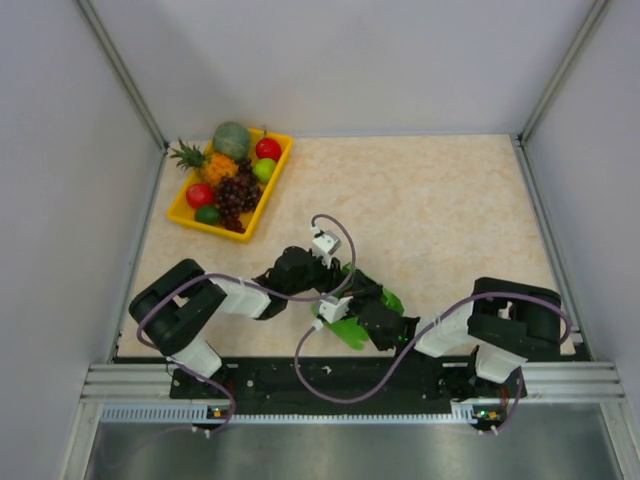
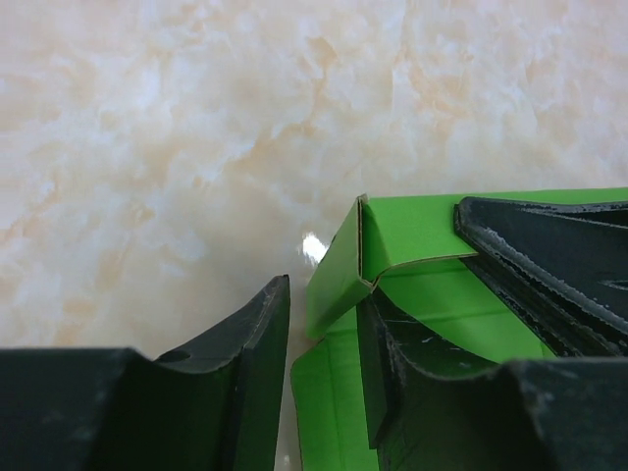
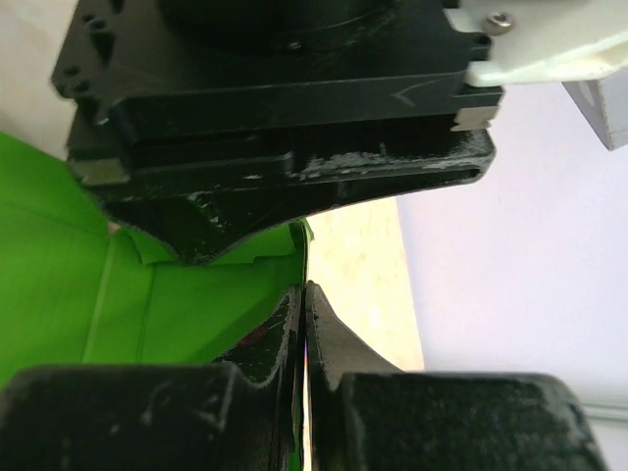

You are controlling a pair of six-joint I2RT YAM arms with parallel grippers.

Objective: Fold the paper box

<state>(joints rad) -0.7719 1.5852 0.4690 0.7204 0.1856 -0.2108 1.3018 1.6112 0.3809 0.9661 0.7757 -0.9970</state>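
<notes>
Top external: paper box [image 1: 348,333] half-hidden.

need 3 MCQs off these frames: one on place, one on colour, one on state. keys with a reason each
1. Where does the fruit tray sit in the top view?
A. far left
B. far right
C. near edge, centre

2. What colour is the paper box?
A. yellow
B. white
C. green

3. How do the right fingers stand?
A. wide apart
B. shut on the paper box's edge
C. shut on a fruit

Key:
1 A: it lies in the far left corner.
2 C: it is bright green in every view.
3 B: the right wrist view shows them pressed together on a thin green edge.
</notes>
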